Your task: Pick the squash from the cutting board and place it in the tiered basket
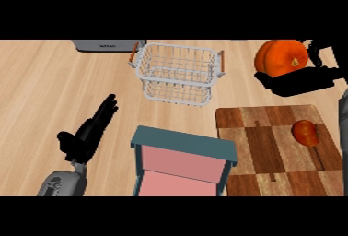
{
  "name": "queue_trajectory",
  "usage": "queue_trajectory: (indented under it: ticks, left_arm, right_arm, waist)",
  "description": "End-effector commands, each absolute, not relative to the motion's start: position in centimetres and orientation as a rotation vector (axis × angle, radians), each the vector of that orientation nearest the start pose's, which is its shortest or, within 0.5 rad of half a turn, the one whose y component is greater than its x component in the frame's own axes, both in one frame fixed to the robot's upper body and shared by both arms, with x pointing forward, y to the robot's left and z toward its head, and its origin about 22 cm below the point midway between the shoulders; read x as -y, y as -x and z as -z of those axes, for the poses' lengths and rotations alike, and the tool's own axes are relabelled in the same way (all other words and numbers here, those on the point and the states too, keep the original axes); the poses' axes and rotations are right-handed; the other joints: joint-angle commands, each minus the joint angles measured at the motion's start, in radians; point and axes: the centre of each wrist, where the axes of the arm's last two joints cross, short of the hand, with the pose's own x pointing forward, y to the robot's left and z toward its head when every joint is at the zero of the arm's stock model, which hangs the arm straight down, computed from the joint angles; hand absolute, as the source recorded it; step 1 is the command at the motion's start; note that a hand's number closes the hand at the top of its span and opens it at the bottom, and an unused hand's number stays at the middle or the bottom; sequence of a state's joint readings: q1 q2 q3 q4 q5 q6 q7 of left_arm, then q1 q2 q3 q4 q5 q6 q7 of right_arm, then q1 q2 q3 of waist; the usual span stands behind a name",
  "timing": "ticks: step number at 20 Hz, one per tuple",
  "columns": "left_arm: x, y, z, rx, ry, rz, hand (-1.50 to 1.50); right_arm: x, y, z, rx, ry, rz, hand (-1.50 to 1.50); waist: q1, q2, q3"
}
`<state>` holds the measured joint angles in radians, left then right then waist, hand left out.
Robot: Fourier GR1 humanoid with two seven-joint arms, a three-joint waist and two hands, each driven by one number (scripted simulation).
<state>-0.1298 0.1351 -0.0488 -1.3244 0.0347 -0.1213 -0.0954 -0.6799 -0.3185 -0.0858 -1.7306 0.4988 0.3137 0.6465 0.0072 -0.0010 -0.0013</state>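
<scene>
You have the squash [280, 56] off the board: a round, deep orange one with a small pale stem spot facing you. It sits at the far right of the counter, beyond the board's far edge and to the right of the basket, with your right hand [299, 83] curled round its near and right sides. The cutting board [262, 138] lies flat at the lower right, a rectangle of light and dark brown wooden blocks. The tiered basket [178, 81] stands upright at the far middle of the counter, white wire in two tiers, an orange-brown handle on each side, close to the board's far left corner.
</scene>
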Motion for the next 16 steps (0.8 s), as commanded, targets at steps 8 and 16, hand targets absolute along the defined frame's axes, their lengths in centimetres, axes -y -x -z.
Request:
queue_trajectory:
  ticks: [8, 16]
  left_arm:
    - [-23.1, -26.5, 2.8, 1.521, 0.096, 0.252, 0.0]
    - [-23.9, -27.1, 1.7, 1.537, 0.102, 0.254, 0.0]
  right_arm:
    - [13.7, -39.2, -30.2, 1.551, 0.67, -0.599, 1.5]
    - [7.0, -42.4, -26.9, 1.498, 0.634, -0.696, 1.5]
  waist:
    - [0.016, 0.006, 0.0]
    - [0.021, 0.007, 0.001]
